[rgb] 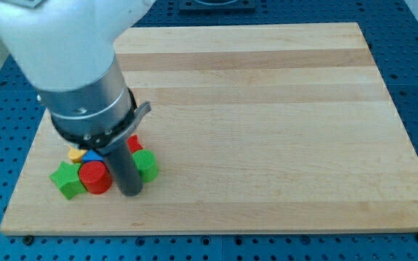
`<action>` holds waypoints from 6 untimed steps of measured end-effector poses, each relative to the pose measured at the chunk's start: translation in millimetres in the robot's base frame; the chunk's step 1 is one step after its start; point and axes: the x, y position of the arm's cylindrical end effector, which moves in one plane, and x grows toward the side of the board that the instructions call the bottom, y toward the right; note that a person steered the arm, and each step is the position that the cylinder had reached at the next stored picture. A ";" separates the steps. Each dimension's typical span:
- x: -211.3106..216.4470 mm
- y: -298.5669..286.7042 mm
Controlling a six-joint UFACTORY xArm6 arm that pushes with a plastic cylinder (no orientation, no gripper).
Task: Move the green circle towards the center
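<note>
The green circle (147,164) is found near the lower left corner of the wooden board (281,109), just to the view's right of the dark rod (126,168). My tip (131,193) is set on the board directly beside the green circle, at its left and slightly below it; whether the 2 are touching cannot be told. No gripper is carried by the arm, so nothing is held: only the bare rod is presented to the blocks. On the rod's other side a red cylinder (95,177) is seen, with a green star-like block (66,179) touching it at the view's left. Behind these, a yellow block (75,154) and a blue block (91,156) are partly hidden under the arm's grey collar (91,109), and a second red block (134,143) is glimpsed just above the green circle. The cluster is placed close to the board's left and bottom edges. Bare wood is spread to the view's right and top of the cluster.
</note>
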 end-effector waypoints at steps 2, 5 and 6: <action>-41.9 16.3; -38.8 83.2; 6.5 83.0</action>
